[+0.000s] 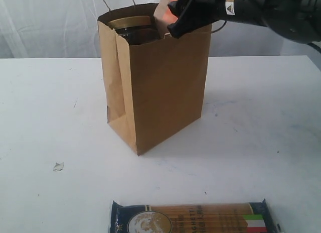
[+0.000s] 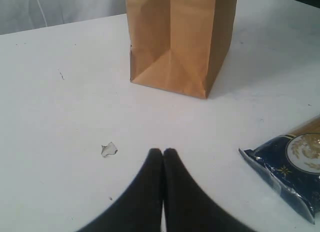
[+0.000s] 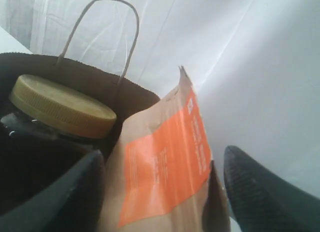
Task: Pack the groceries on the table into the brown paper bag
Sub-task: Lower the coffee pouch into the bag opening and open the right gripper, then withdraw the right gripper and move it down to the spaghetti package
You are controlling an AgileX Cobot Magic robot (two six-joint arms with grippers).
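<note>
The brown paper bag point(image 1: 155, 92) stands upright on the table point(image 1: 50, 117). Inside it, at the rim, sits the gold-lidded jar point(image 1: 131, 22), whose lid point(image 3: 62, 106) also shows in the right wrist view. The kraft pouch with the orange label point(image 3: 165, 162) stands in the bag's mouth beside the jar. My right gripper point(image 1: 178, 14) is above the bag and open, its fingers spread either side of the pouch, with a gap at one finger point(image 3: 255, 192). The spaghetti pack point(image 1: 193, 219) lies at the table's near edge. My left gripper point(image 2: 163, 152) hovers well above the table, shut and empty.
A small white pebble-like bit point(image 1: 58, 166) lies on the table left of the bag, just ahead of the left fingertips point(image 2: 107, 149). The bag's cord handles point(image 3: 100, 22) rise behind the jar. A white curtain hangs behind the table.
</note>
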